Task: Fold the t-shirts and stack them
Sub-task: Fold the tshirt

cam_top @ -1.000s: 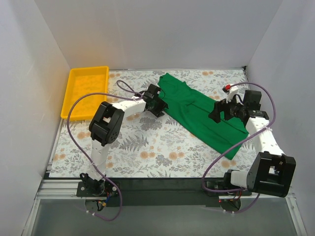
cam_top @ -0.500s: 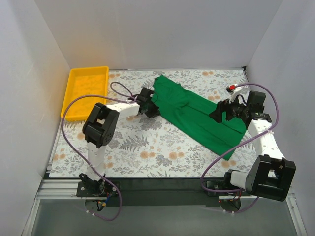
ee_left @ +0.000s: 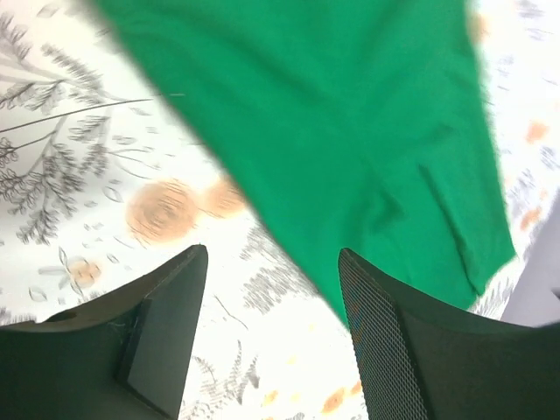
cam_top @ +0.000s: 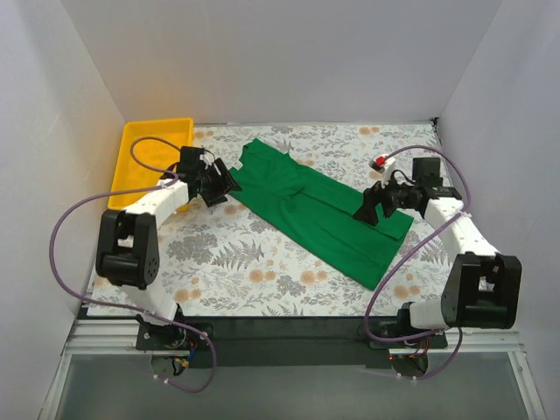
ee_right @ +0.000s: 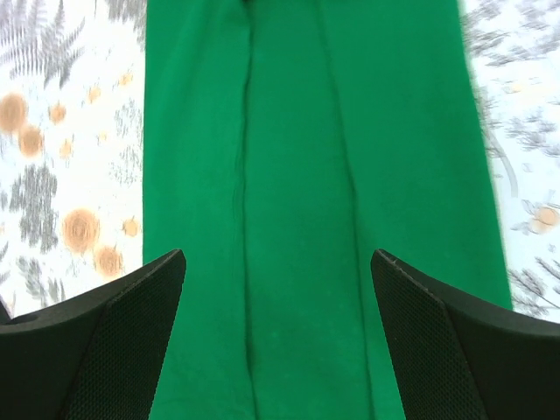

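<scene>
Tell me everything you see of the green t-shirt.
The green t-shirt is plain, soft-looking cloth, folded into a long narrow strip with lengthwise creases. It lies diagonally on the floral table cover, clear of the yellow tray. The left gripper is at its far end, the right gripper over its right half, both with jaws open.

t-shirt (cam_top: 319, 206) — soft matt green cloth | tray (cam_top: 118, 171) — smooth yellow plastic | table cover (cam_top: 245, 262): matt, floral-printed

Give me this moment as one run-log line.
t-shirt: long folded strip, flat on table | left fingers: open, beside its tray-side end | right fingers: open, over its other half | yellow tray: far corner, apart from t-shirt
</scene>
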